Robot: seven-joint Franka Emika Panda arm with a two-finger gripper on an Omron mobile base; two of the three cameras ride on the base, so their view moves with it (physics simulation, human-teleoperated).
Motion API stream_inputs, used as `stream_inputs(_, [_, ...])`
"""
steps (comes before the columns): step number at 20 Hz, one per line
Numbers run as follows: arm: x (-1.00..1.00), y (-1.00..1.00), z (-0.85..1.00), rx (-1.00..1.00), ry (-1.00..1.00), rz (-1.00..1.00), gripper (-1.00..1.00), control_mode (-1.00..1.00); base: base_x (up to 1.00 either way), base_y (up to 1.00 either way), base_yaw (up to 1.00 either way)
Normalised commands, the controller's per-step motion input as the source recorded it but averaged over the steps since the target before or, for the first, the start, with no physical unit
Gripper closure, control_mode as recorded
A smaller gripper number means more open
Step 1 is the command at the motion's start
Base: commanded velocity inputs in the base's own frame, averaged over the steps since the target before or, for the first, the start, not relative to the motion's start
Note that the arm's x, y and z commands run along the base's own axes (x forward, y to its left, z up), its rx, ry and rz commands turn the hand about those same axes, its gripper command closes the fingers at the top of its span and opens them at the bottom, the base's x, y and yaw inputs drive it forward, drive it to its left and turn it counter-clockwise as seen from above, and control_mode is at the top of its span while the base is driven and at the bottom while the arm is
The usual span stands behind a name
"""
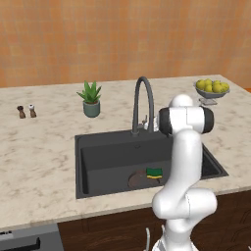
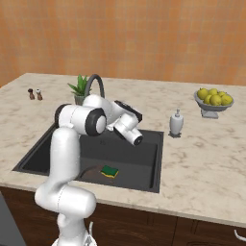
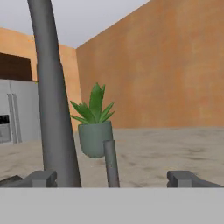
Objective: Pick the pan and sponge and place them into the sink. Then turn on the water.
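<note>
The pan [image 1: 139, 179] and the sponge [image 1: 154, 172] are already seen lying in the sink [image 1: 98, 157], the sponge resting on the pan near the front wall. The placing step is therefore judged done, and the water step is in hand; no stream is seen at the faucet [image 1: 142, 100]. In the hand view the gripper [image 3: 112, 178] is seen with its fingers [image 3: 41, 178] spread wide and nothing between them, and the slim faucet lever [image 3: 110, 162] stands upright just ahead, beside the thick spout. A potted plant [image 3: 94, 131] stands behind on the counter [image 1: 39, 147]. A short advance is called for next, so that the lever can be pushed or swung.
</note>
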Motion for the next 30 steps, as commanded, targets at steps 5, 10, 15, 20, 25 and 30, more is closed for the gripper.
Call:
stream_inputs(5, [0.42, 0.0, -0.1, 0.01, 0.0, 0.04, -1.0, -1.0, 0.0, 0.0, 0.0])
stream_inputs(10, [0.35, 0.0, -0.05, 0.0, 0.0, 0.02, -1.0, -1.0, 0.0, 0.0, 0.0])
stream_inputs(15, [0.02, 0.0, -0.04, 0.0, 0.0, 0.0, 1.0, -1.0, 0.0, 0.0, 0.0])
stream_inputs(20, [0.0, 0.0, 0.0, 0.0, 0.0, -0.05, 1.0, -1.0, 0.0, 0.0, 0.0])
stream_inputs(25, [-0.06, 0.0, 0.0, 0.0, 0.01, -0.17, 1.0, -1.0, 0.0, 0.0, 0.0])
stream_inputs(30, [0.02, -0.61, 0.0, 0.11, 0.13, -0.16, 1.0, -1.0, 0.0, 0.0, 0.0])
